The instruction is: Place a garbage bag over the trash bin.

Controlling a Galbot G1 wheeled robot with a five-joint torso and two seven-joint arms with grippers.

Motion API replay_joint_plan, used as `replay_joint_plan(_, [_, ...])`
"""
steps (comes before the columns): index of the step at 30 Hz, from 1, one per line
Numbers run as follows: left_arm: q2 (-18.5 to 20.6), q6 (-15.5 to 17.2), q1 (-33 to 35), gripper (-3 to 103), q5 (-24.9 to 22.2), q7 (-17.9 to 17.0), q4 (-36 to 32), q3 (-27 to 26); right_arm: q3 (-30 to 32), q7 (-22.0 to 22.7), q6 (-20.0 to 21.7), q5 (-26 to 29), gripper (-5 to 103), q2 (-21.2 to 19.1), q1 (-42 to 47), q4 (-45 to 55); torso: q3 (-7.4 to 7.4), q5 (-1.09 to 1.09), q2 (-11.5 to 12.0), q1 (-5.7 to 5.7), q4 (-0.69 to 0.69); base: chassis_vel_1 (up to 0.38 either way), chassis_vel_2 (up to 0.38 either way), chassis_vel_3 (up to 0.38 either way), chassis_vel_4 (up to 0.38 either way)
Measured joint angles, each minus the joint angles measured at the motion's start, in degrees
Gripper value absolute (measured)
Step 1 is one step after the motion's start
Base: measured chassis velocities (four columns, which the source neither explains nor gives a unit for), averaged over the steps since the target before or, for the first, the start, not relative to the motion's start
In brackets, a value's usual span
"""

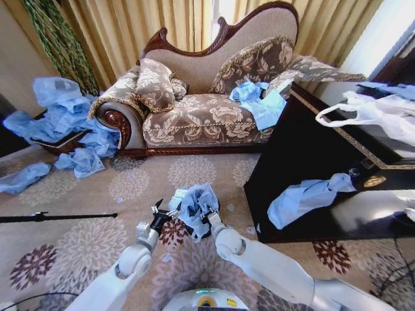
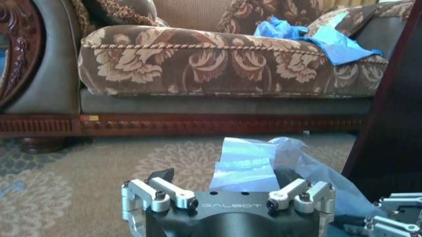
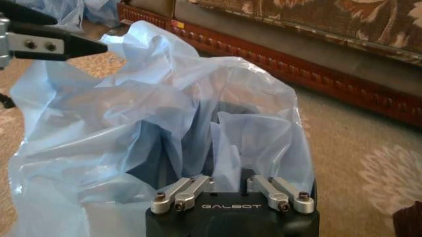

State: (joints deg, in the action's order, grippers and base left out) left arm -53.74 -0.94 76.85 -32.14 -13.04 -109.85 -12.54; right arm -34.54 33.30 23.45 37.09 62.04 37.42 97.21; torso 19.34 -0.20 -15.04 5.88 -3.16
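Note:
The garbage bag is a crumpled light blue plastic bag on the carpet just ahead of me, bunched over the trash bin. The trash bin shows only as a dark shape through and inside the plastic. My right gripper sits at the bag's near side, closing on a fold of the bag. My left gripper hovers just left of the bag, open. In the left wrist view a flap of the bag stands between and beyond its spread fingers.
A patterned sofa with a blue bag on it stands behind. A black low table at the right carries another blue bag and a white handled bag. More blue bags pile at the left; a black rod lies on the carpet.

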Motion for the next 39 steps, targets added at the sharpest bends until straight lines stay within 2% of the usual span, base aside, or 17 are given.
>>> replay_joint_plan(1, [0.0,0.0,0.0,100,0.0,0.0,0.0,0.0,0.1,0.0,-0.1,0.0,20,0.0,0.0,0.0,0.0,0.0,0.0,0.0,0.0,0.0,0.0,0.0,0.0])
replay_joint_plan(2, [0.0,0.0,-0.1,100,0.0,0.0,0.1,0.1,0.3,0.0,-0.3,-0.1,9,-0.2,0.2,0.1,0.0,0.0,0.0,0.0,0.0,0.0,0.0,0.0,0.0])
replay_joint_plan(3, [0.0,0.0,-0.1,100,0.0,0.0,0.1,0.1,0.3,0.0,-0.3,-0.1,9,-0.2,0.2,0.1,0.0,0.0,0.0,0.0,0.0,0.0,0.0,0.0,0.0])
replay_joint_plan(4, [0.0,0.0,-0.2,100,0.0,0.0,0.1,0.1,0.6,0.0,-0.9,-0.2,4,-0.3,0.4,0.2,0.0,0.0,0.0,0.0,0.0,0.0,0.0,0.0,0.0])
replay_joint_plan(11, [0.6,0.6,-0.6,100,-0.3,-0.2,0.3,0.2,4.3,0.2,-3.1,-1.4,0,-1.6,3.1,2.2,0.0,0.0,0.0,0.0,0.0,0.0,0.0,0.0,0.0])
replay_joint_plan(15, [1.0,6.1,0.0,100,-0.7,-1.7,0.2,0.4,7.4,0.8,-4.7,-2.5,0,-3.3,5.6,4.6,0.0,0.01,0.0,0.0,-0.01,0.0,0.0,0.0,0.0])
replay_joint_plan(16, [1.0,6.1,0.0,100,-0.7,-1.7,0.2,0.4,7.4,0.8,-4.7,-2.5,0,-3.3,5.6,4.6,0.0,0.01,0.0,0.0,-0.01,0.0,0.0,0.0,0.0])
replay_joint_plan(17, [0.9,8.8,0.3,101,-2.5,-3.4,0.2,0.4,8.2,1.0,-5.0,-2.5,0,-4.1,6.2,5.5,0.0,0.01,0.0,0.0,0.01,0.0,0.0,0.0,0.0])
replay_joint_plan(19, [0.5,10.5,0.2,93,-5.6,-4.3,0.5,0.3,9.1,1.1,-5.3,-2.6,0,-5.0,7.5,6.8,0.0,0.0,0.0,0.0,0.01,0.0,0.0,0.0,0.0])
replay_joint_plan(20, [0.5,10.5,0.2,93,-5.6,-4.3,0.5,0.3,9.1,1.1,-5.3,-2.6,0,-5.0,7.5,6.8,0.0,0.0,0.0,0.0,0.01,0.0,0.0,0.0,0.0])
replay_joint_plan(22, [0.1,10.6,-0.3,86,-8.8,-4.4,0.7,0.0,10.7,1.2,-5.5,-2.7,0,-5.6,9.6,8.2,0.0,0.01,0.0,0.0,0.0,0.0,0.0,0.0,0.0])
replay_joint_plan(24, [0.1,10.6,-0.4,86,-9.4,-4.4,0.6,0.0,11.1,1.2,-5.5,-2.8,0,-5.7,10.2,8.5,0.0,0.01,0.0,0.0,0.0,0.0,0.0,0.0,0.0])
replay_joint_plan(28, [0.3,11.7,-1.0,70,-13.3,-4.6,-0.5,0.0,13.1,1.2,-6.0,-3.5,0,-6.2,13.2,9.3,0.0,0.01,0.0,0.0,-0.01,0.0,0.0,0.0,0.0])
replay_joint_plan(34, [0.8,11.7,-0.4,58,-13.6,-4.7,-0.9,-0.4,14.9,1.1,-6.4,-4.0,0,-6.8,15.6,10.3,0.0,-0.01,0.0,0.0,0.0,0.0,0.0,0.0,0.0])
replay_joint_plan(38, [1.1,12.7,1.4,43,-14.2,-5.1,-2.6,-1.5,17.2,1.0,-6.6,-4.5,0,-6.6,19.4,11.4,-0.01,0.0,0.0,0.0,0.0,0.0,0.0,0.0,0.0])
replay_joint_plan(39, [1.1,12.7,1.4,43,-14.2,-5.1,-2.6,-1.5,17.2,1.0,-6.6,-4.5,0,-6.6,19.4,11.4,-0.01,0.0,0.0,0.0,0.0,0.0,0.0,0.0,0.0])
